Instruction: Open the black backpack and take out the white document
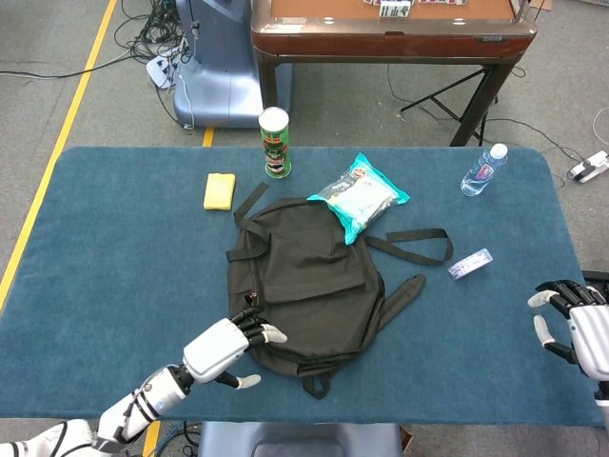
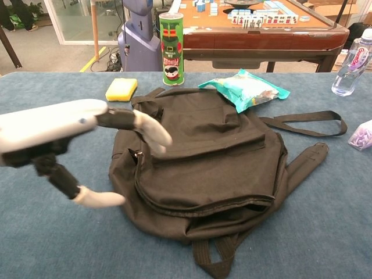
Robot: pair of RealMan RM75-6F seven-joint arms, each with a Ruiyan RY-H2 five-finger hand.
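A black backpack (image 1: 306, 286) lies flat and closed in the middle of a blue-covered table (image 1: 114, 248), its shoulder straps (image 1: 416, 240) trailing toward the right side and a short loop (image 2: 218, 258) poking out at the near edge. The robot's left hand (image 1: 226, 347) hovers at the bag's near-left corner, fingers apart and holding nothing, with its fingertips (image 1: 270, 334) at the edge of the dark fabric; whether they actually touch it cannot be told. In the chest view the same hand (image 2: 64, 136) fills the left foreground, thumb low and the other fingers reaching over the bag's left side near the zipper pull (image 2: 138, 154). The right hand (image 1: 576, 324) sits at the far right edge of the table, well apart from the bag, fingers spread and empty. No white document shows outside the backpack. A teal snack packet (image 1: 360, 195) rests partly on the bag's far-right corner. Beyond the bag stand a green canister (image 1: 275, 142) and, just to its left, a yellow sponge (image 1: 220, 190). A clear water bottle (image 1: 482, 170) stands near the far-right corner of the table, and a small clear packet (image 1: 470, 264) lies between the straps and the right hand. A brown game table (image 1: 390, 29) stands on the floor behind.
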